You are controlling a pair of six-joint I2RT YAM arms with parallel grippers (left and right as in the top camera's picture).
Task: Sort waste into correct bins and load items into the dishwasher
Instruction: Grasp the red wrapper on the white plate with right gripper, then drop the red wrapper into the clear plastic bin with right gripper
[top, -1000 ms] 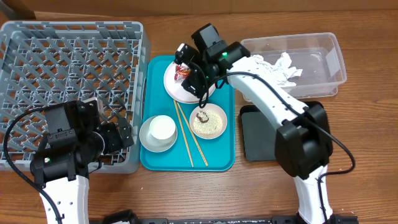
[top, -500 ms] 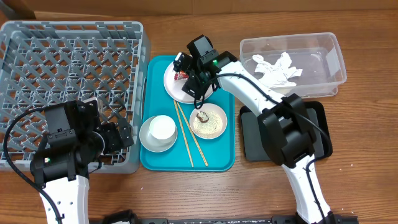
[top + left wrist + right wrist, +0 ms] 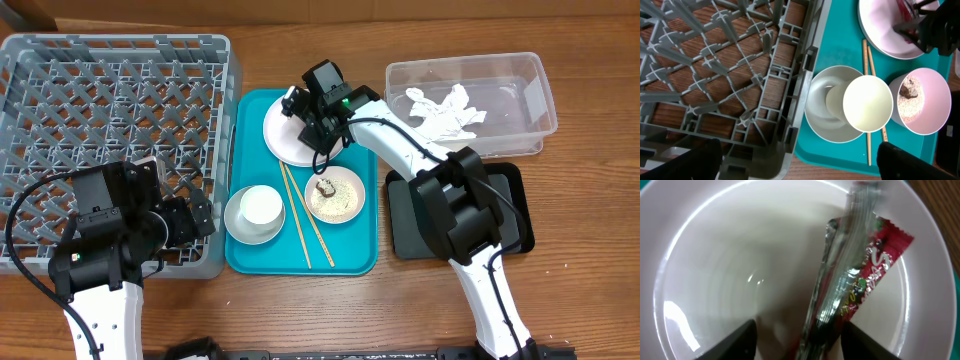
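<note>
The right gripper (image 3: 799, 342) is low over the plate (image 3: 730, 255). Its fingers (image 3: 742, 340) are half apart and straddle the wrapper (image 3: 865, 280), one touching the crumpled film and the other clear of it. Overhead, the arm hides the wrapper; both wrist views show it, lying on the plate's right part.

The plate sits at the far end of the teal tray (image 3: 248, 130). Nearer are the dish (image 3: 362, 195) with rice (image 3: 342, 204) and a brown lump (image 3: 324, 187), the chopsticks (image 3: 300, 222) to its left, then the cup (image 3: 260, 205) inside the bowl (image 3: 235, 226). The napkin (image 3: 445, 112) lies in the tub (image 3: 520, 72), with the black tray (image 3: 400, 225) near it, partly under the arm. The left gripper (image 3: 797, 162) hangs wide open over the rack (image 3: 790, 100), at its near right corner.
</note>
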